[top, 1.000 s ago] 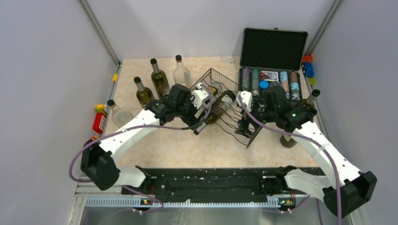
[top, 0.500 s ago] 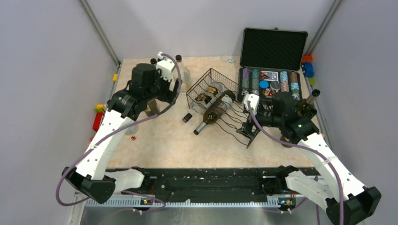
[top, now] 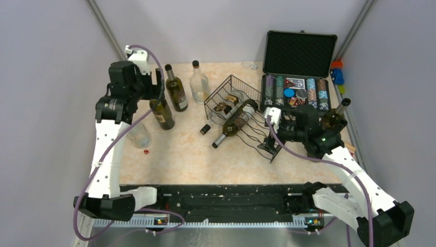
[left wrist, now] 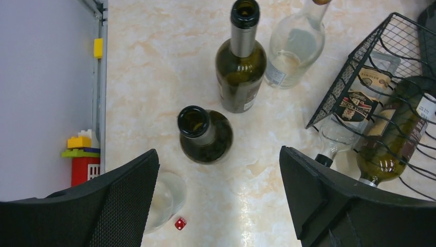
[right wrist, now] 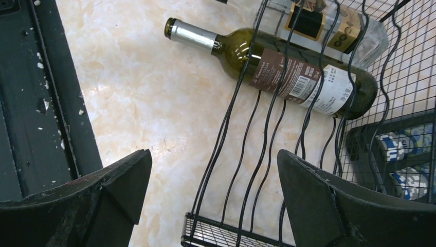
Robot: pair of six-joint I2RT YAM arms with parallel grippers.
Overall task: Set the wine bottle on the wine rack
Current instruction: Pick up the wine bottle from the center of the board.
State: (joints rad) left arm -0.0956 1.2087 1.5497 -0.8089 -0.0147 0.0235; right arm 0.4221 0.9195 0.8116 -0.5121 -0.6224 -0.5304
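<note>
Beige marbled tabletop under wine rack, grey walls

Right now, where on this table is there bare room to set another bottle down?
The near middle is barest, between the wine rack and the black rail. The far left is crowded with standing bottles; the right side holds the rack and chip case.

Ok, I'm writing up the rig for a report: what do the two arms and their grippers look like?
The left arm and right arm match: white link shells, black joint housings, and a purple cable looping along each. The fingers are broad black wedges, and the left pair shows a fine mesh texture.
</note>
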